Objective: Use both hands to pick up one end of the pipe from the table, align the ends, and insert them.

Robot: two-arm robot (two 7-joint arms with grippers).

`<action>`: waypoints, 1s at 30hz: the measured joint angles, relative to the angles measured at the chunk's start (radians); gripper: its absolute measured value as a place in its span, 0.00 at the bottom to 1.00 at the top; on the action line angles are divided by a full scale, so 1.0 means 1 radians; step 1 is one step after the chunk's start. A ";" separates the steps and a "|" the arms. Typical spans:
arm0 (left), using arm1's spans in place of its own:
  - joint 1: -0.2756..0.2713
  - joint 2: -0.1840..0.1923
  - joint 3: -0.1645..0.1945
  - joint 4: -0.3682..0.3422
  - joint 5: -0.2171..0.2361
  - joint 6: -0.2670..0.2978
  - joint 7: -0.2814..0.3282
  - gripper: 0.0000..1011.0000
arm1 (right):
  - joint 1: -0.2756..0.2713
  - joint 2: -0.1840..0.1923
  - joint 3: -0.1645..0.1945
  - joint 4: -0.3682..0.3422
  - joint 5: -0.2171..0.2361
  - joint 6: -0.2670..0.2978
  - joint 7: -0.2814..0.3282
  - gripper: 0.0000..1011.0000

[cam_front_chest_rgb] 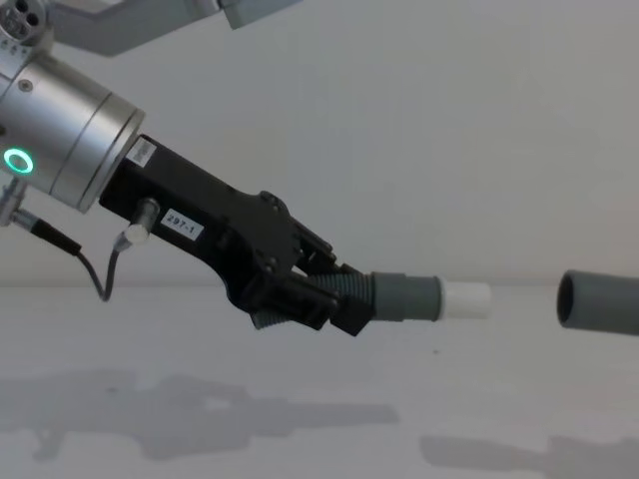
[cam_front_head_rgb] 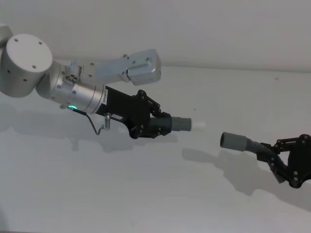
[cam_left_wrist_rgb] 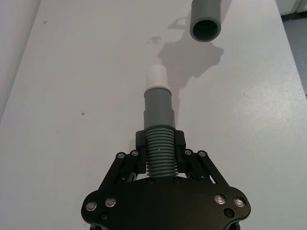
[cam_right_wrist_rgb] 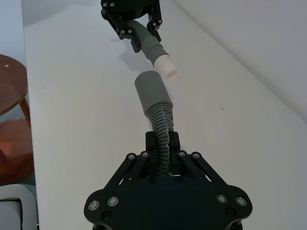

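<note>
Both pieces of the grey corrugated pipe are held above the white table point(cam_front_head_rgb: 146, 194). My left gripper point(cam_front_head_rgb: 158, 125) is shut on the ribbed part of one piece point(cam_left_wrist_rgb: 158, 155), just behind its smooth cuff point(cam_front_head_rgb: 182, 124) with the narrower white tip point(cam_front_head_rgb: 198, 125). My right gripper point(cam_front_head_rgb: 273, 156) is shut on the ribbed part of the other piece point(cam_right_wrist_rgb: 163, 139), whose hollow socket end point(cam_front_head_rgb: 233, 141) faces the white tip. A short gap separates the two ends, and the socket sits slightly lower and off-line. In the chest view the white tip point(cam_front_chest_rgb: 466, 300) points at the socket point(cam_front_chest_rgb: 599, 299).
A brown round stool point(cam_right_wrist_rgb: 9, 81) stands beyond the table's side edge. A pale wall point(cam_front_head_rgb: 218, 29) runs behind the far edge. Shadows of both arms fall on the bare tabletop point(cam_front_head_rgb: 204, 155) under the pipe ends.
</note>
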 joint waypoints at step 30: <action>-0.006 0.007 0.008 0.004 -0.049 -0.021 -0.012 0.32 | 0.026 -0.010 -0.045 0.011 -0.036 0.005 -0.071 0.15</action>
